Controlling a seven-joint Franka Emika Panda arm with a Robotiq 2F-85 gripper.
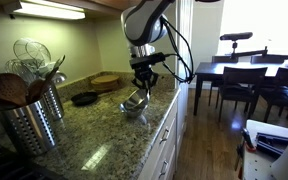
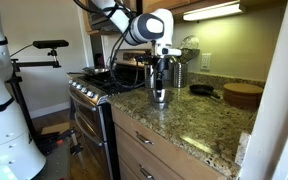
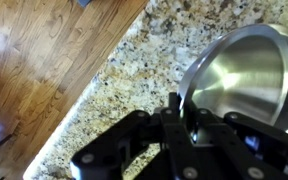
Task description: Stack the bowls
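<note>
Gripper [image 3: 184, 112] looks clamped on bowl [image 3: 249, 70] rim — thin pinch on slick steel, near counter [image 3: 114, 80] edge — bowl may pivot, slip, fall.

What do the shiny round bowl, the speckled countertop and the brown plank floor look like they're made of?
The shiny round bowl is likely stainless steel: silver, with soft reflections inside. The speckled countertop looks like polished granite, with tan, black and grey flecks and some gloss; it could be engineered stone. The brown plank floor is wood or laminate, with board seams and sheen.
</note>
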